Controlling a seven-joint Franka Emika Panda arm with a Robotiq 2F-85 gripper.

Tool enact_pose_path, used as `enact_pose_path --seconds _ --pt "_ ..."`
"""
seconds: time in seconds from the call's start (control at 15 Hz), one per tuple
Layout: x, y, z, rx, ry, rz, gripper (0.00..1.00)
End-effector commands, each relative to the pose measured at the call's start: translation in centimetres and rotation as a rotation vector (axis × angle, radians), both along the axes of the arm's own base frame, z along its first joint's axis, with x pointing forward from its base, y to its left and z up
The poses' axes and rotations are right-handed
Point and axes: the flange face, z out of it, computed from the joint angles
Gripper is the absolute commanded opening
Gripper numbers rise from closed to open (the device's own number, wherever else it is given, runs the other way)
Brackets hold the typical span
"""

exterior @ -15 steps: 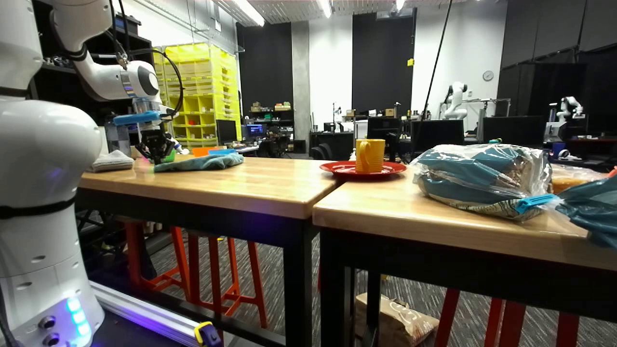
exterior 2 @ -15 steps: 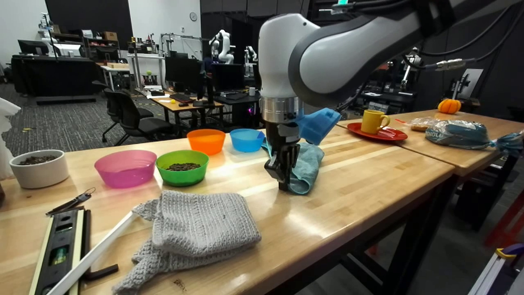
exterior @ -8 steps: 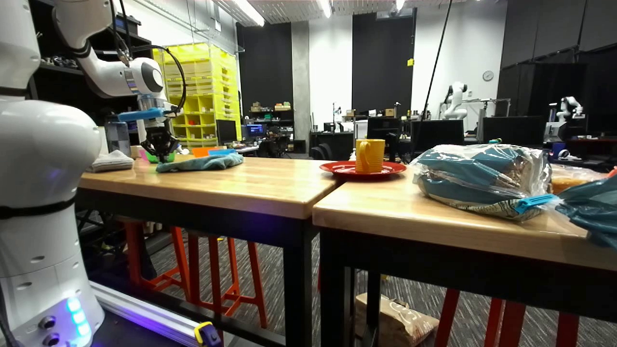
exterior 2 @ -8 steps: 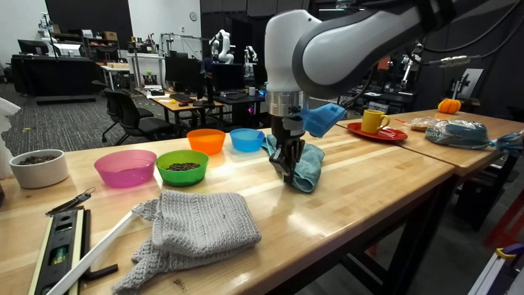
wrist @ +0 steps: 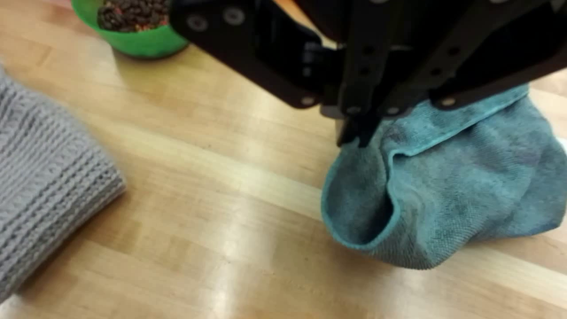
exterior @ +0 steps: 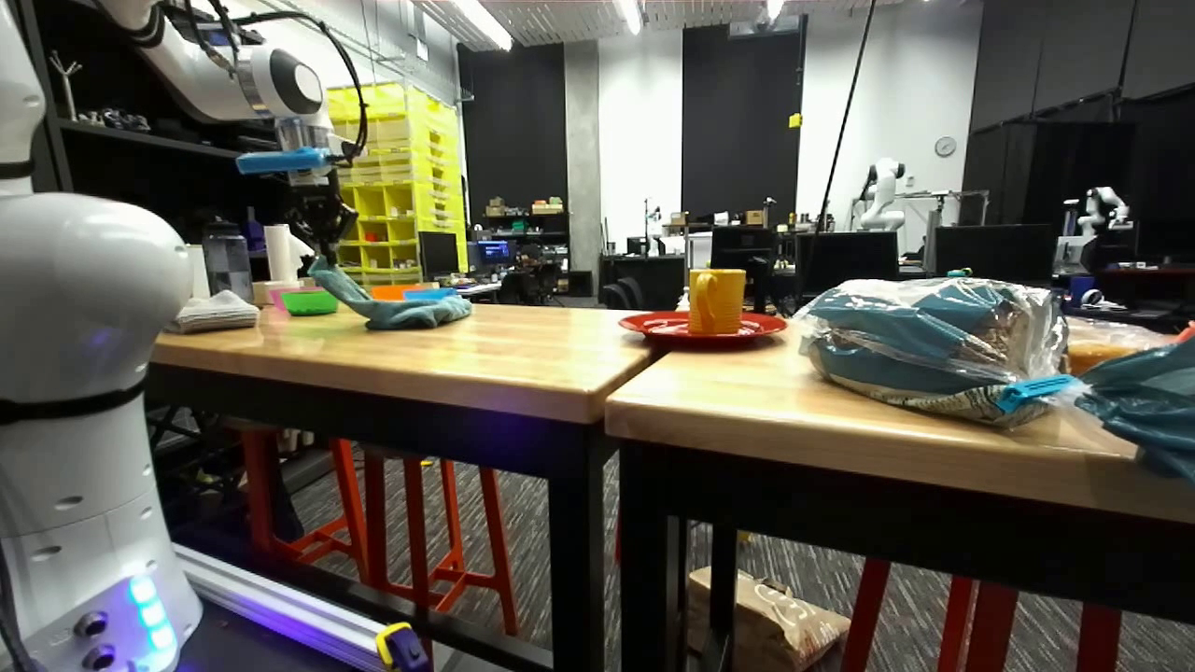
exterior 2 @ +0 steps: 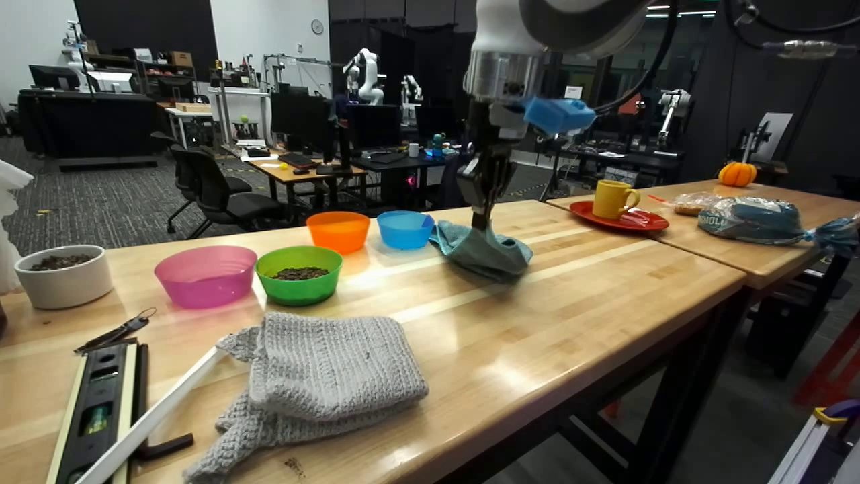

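One end of the teal cloth (exterior 2: 496, 254) is now off the bench (exterior 2: 571, 296) — fingers (exterior 2: 481, 216) pinch it, higher than a second ago, so the grasp looks good — rest lies right of the green bowl (exterior 2: 300, 290).

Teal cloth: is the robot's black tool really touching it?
Touching. The wrist view shows the tool shut on a pinch of the teal cloth; in both exterior views the gripped part slopes up to meet it.
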Motion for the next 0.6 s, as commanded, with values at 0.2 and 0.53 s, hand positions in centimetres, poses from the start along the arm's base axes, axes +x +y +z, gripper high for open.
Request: enact_pose_path --seconds 0.2,0.53 --pt "1.1 -4.6 9.6 0.074 -0.144 -0.052 0.00" --pt "2.9 -7.3 14.8 0.138 -0.225 -0.090 0.00"
